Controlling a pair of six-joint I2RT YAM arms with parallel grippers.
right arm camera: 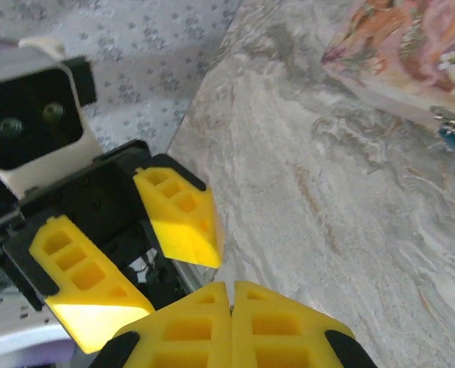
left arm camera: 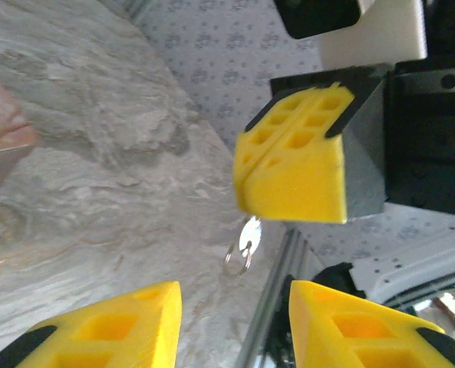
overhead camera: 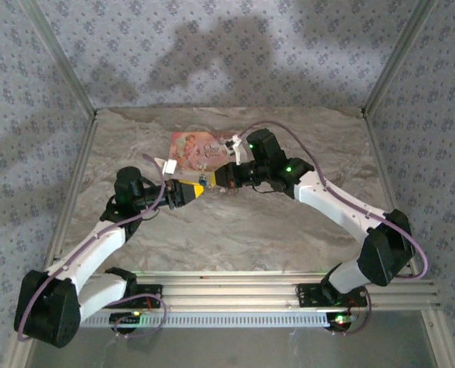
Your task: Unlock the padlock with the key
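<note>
Above mid-table (overhead camera: 235, 230), right gripper (left arm camera: 277, 165) is clenched on the key (left arm camera: 250, 232), which hangs below its tips with the ring (left arm camera: 238, 261) dangling clear of the surface. Left gripper (left arm camera: 235, 322) faces it, released, fingers apart, touching nothing. Pink box (overhead camera: 200, 149) lies just behind. Small blue-and-metal item (right arm camera: 453, 130) at box edge: cannot identify.

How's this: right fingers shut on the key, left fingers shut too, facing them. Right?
Not quite: the left fingers stand open, as the left wrist view shows. The right fingers are shut on the key, facing them.
</note>
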